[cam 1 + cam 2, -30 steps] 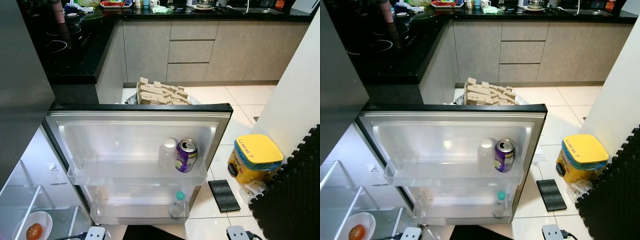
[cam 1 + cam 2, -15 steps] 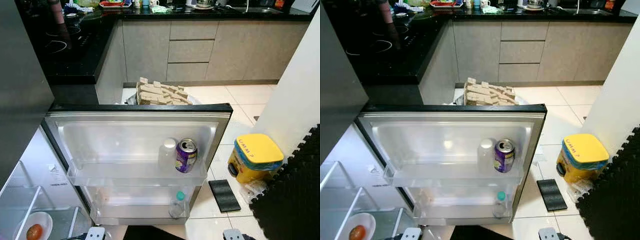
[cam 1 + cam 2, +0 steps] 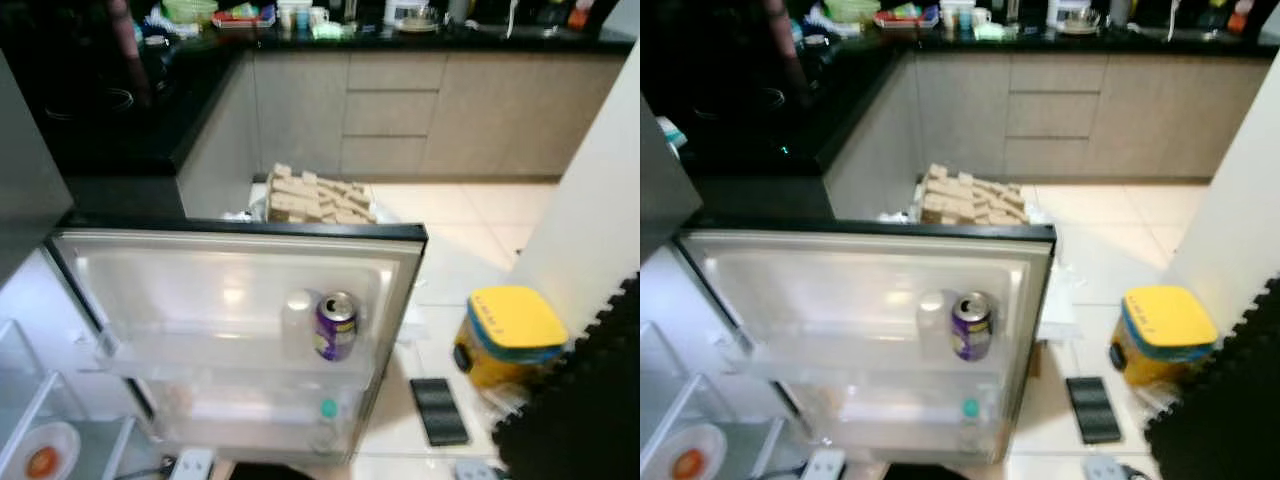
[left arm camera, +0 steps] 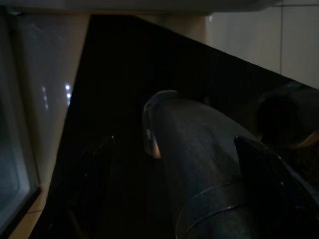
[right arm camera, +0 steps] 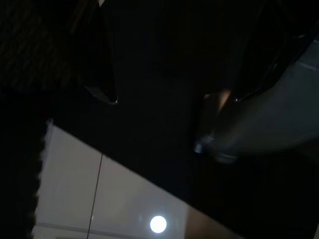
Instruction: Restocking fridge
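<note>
Grippers low, moving; finger state: cannot tell, wrist views dark. Fridge door (image 3: 240, 232) open; purple can (image 3: 335, 326) beside white bottle (image 3: 298, 318) on door shelf. Risk: bumping door topples can.

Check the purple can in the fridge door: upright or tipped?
Upright. The purple can stands on its base in the door shelf, top facing up, beside a white-capped bottle.

Nothing before me can be read: my head views are blurred. The purple can (image 3: 335, 325) on the fridge door shelf (image 3: 200, 362) carries print, but no letter of it comes clear. The yellow lid of the bin (image 3: 512, 318) on the floor bears dark marks too smeared to make out. Both wrist views are too dark to show any writing
</note>
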`<state>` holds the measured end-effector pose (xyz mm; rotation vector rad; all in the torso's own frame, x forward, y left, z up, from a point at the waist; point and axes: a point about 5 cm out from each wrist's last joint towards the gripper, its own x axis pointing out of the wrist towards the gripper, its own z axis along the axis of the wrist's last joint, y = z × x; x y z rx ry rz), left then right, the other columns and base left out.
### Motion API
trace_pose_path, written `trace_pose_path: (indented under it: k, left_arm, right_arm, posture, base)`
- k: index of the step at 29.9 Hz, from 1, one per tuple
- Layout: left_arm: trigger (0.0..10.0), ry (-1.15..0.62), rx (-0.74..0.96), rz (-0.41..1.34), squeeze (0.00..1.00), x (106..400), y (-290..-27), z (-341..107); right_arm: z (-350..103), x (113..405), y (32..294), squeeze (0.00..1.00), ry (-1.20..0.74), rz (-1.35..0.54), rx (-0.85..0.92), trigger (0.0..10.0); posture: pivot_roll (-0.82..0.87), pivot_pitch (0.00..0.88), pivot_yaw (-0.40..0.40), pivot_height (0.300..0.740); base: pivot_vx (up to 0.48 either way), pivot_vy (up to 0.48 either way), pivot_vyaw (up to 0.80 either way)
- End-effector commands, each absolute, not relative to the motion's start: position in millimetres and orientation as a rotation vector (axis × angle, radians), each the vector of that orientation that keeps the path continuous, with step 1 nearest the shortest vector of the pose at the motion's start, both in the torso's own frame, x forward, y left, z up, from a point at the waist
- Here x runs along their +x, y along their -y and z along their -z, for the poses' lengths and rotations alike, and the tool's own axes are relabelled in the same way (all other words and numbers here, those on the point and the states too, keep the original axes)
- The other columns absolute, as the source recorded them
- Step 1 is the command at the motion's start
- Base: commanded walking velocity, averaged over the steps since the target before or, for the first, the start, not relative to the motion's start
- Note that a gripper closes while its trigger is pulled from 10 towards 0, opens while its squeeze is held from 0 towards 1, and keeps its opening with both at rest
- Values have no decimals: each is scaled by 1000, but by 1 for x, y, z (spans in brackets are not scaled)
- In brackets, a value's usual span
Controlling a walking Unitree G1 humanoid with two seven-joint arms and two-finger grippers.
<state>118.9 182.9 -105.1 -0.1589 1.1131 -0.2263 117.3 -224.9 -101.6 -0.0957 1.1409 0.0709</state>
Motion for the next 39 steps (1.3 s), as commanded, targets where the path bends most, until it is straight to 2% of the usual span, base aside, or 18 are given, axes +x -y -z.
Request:
trace_pose_path:
  k: [1, 7, 13, 39]
  left_arm:
    - [10000, -1177, -160, 241, 0, 104, -180, 110]
    - [10000, -1176, -165, 245, 0, 105, -178, 110]
    - [10000, -1175, -172, 239, 0, 105, -177, 110]
    - [10000, -1164, -186, 220, 0, 107, -176, 110]
  right_arm:
    - [101, 114, 230, 0, -1144, -56, -90, 10000]
    - [102, 112, 229, 0, -1153, -82, -56, 10000]
    - [102, 112, 229, 0, -1155, -104, -66, 10000]
    - [102, 112, 224, 0, -1153, -166, -53, 10000]
  posture:
    - [56, 0, 11, 740]
    - [52, 0, 9, 740]
    - [56, 0, 7, 740]
    - [49, 0, 10, 740]
  base:
    - [0, -480, 0]
    - [0, -480, 0]
    - [0, -480, 800]
    - [0, 0, 800]
